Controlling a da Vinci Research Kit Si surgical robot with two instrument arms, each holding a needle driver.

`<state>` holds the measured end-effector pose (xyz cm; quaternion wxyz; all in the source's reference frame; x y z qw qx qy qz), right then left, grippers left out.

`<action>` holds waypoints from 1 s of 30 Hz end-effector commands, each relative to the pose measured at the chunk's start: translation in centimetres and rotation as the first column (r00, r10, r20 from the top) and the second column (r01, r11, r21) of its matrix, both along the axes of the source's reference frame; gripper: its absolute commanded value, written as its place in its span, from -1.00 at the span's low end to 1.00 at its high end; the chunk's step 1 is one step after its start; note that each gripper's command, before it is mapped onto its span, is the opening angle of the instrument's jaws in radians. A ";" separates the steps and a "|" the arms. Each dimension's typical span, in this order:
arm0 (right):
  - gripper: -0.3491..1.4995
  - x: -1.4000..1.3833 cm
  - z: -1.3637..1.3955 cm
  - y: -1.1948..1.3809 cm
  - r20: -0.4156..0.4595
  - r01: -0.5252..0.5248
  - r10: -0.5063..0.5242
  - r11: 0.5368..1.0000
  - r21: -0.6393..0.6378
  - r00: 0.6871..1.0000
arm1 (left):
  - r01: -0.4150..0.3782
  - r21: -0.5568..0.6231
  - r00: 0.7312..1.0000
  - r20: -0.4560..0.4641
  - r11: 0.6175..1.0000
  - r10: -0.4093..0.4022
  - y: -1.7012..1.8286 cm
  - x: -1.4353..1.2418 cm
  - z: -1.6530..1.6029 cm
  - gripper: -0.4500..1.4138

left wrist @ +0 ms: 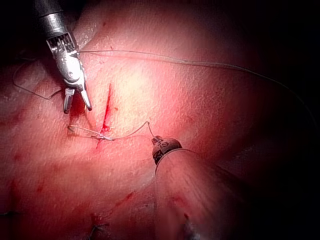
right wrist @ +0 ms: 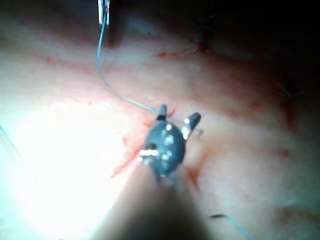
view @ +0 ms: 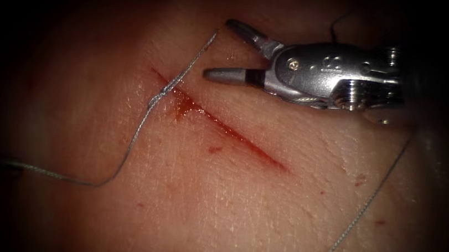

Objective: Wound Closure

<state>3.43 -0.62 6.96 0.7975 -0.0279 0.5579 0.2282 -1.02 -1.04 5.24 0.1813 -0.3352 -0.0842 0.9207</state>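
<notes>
Tissue [view: 216, 208] is seen with its cut [view: 219, 122] running diagonally, red fluid [view: 184, 105] pooled beside a knot [view: 162, 96] that is tied across the cut's upper-left end. Thread [view: 134, 139] is trailed from the knot to both sides. Just right of the cut, the right tool [view: 225, 51] is held with jaws spread, nothing gripped. In the left wrist view the left tool [left wrist: 155, 141] is pinched on a thread tail. A needle can be partly made out. Any trimming is judged best done with the tail kept taut.

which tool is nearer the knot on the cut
Right. Its end effector, open and empty, hovers just right of the knot. The left end effector holds the thread farther off.
</notes>
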 end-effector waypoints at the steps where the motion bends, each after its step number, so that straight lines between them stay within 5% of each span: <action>1: 0.25 0.37 0.07 -0.20 -0.013 0.004 -0.004 1.000 -0.013 1.000 | 0.001 -0.008 1.000 0.006 1.000 -0.001 0.01 -0.05 -0.03 -1.00; 7: 0.25 0.88 0.39 -0.35 -0.004 -0.019 0.019 0.999 -0.033 1.000 | -0.003 -0.029 1.000 0.019 1.000 0.003 0.33 -0.15 -0.29 -1.00; 13: 0.22 1.10 0.62 -0.48 -0.015 -0.010 0.010 0.999 -0.034 1.000 | 0.002 -0.030 1.000 0.020 1.000 -0.002 0.56 -0.28 -0.27 -1.00; 30: 0.04 1.20 0.43 -0.78 -0.080 0.065 -0.067 0.998 -0.024 0.995 | -0.052 -0.005 0.999 -0.006 0.999 0.052 1.41 -0.85 0.64 -1.00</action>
